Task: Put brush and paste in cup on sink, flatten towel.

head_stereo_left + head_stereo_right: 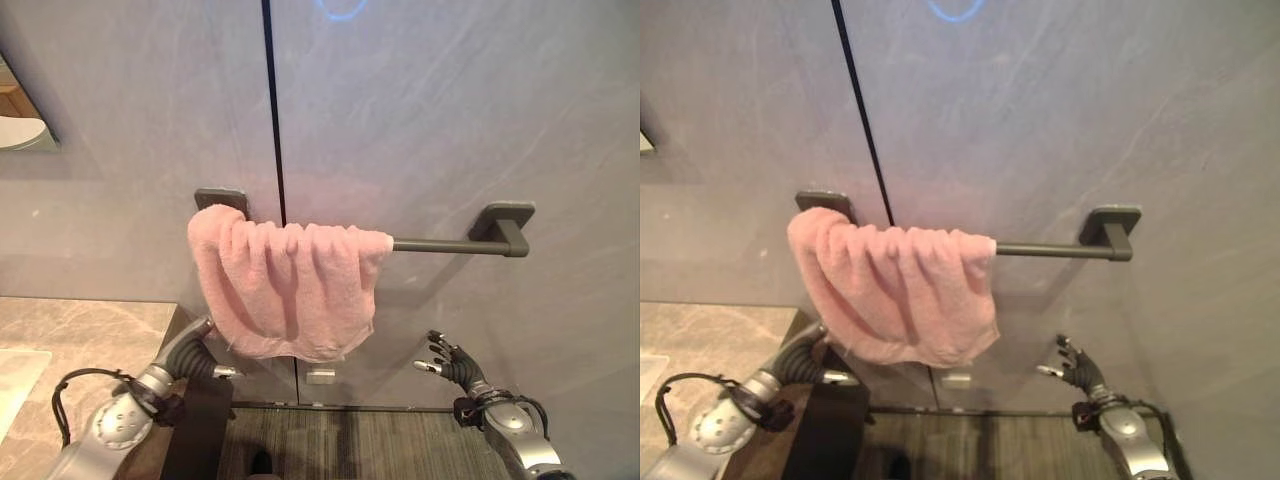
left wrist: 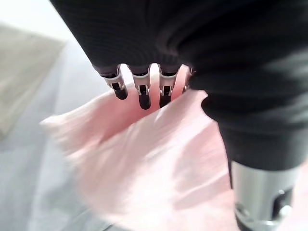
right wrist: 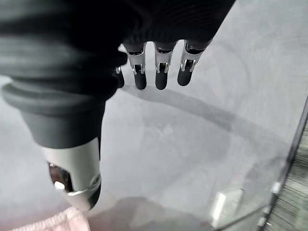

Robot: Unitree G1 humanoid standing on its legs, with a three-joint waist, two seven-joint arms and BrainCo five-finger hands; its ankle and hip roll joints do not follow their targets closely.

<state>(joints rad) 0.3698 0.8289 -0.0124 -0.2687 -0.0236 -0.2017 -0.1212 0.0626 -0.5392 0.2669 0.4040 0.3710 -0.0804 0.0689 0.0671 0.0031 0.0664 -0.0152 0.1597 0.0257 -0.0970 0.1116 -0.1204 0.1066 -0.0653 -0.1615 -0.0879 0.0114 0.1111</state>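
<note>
A pink towel hangs bunched in folds over the left half of a dark wall bar, whose right half is bare. My left hand reaches up to the towel's lower left edge. In the left wrist view its straight fingers rest against the pink cloth without curling round it. My right hand hovers open below the bare end of the bar, close to the grey wall and apart from the towel. Its fingers are spread and hold nothing.
A marble countertop with a white basin edge lies at the lower left, and a dark cabinet side drops below it. A mirror corner shows on the left wall. Striped flooring lies under the bar.
</note>
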